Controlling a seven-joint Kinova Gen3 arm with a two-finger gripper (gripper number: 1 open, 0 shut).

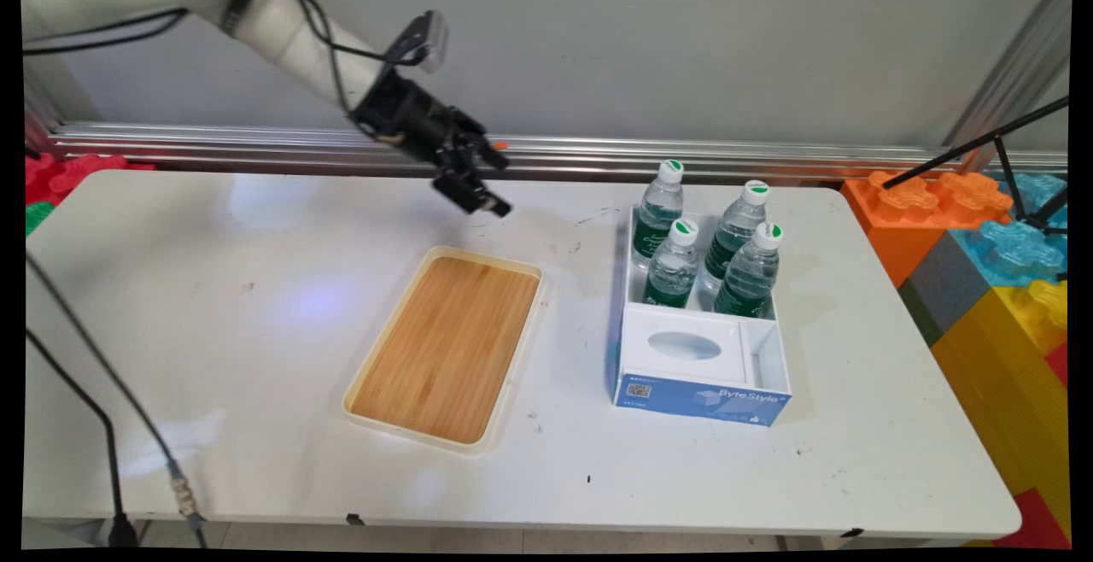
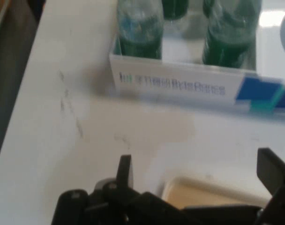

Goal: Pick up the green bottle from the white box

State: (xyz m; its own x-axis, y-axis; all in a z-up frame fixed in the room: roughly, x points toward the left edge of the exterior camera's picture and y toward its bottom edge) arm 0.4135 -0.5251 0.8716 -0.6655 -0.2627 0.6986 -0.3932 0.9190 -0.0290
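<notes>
Overhead, black jaws (image 1: 487, 178) agape, empty.

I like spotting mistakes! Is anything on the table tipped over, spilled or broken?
No, nothing stands out. All four water bottles stand upright in the white and blue box, and the wooden tray lies flat and bare. Only some small dark scuffs mark the table. The open tool holds nothing.
</notes>
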